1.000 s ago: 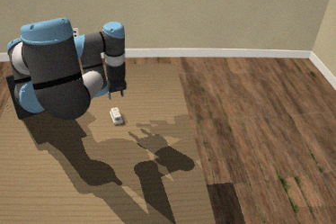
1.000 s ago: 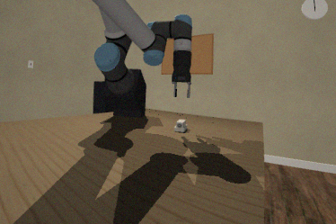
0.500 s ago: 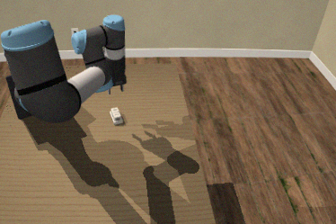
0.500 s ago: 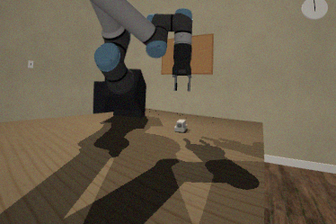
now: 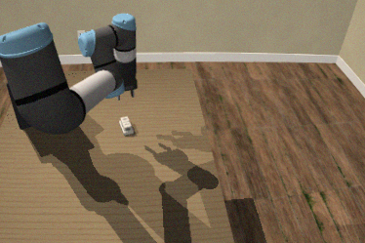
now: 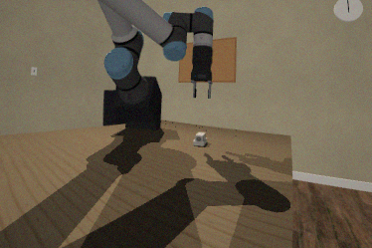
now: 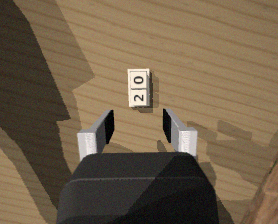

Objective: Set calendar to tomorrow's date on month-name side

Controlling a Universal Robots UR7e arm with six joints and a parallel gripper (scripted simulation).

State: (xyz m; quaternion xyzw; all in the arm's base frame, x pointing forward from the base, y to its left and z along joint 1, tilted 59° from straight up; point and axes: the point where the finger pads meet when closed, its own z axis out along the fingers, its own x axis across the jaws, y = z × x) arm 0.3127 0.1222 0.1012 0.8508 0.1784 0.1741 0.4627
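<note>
Showing 2 and 0 on top, the small white calendar (image 5: 126, 126) (image 6: 200, 139) (image 7: 139, 88) below wide-apart jaws (image 5: 125, 95) (image 6: 202, 97).

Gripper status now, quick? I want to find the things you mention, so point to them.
Gripper (image 5: 126, 96) (image 6: 202, 97) (image 7: 138, 119): open, holding nothing, above the table and clear of the calendar (image 5: 126, 126) (image 6: 200, 139) (image 7: 139, 88).

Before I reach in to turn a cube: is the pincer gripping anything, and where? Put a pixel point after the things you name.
Nothing is held; the pincer (image 5: 126, 96) (image 6: 202, 97) (image 7: 138, 119) is open above the table (image 5: 166, 92) (image 6: 249, 148) (image 7: 225, 40).
</note>
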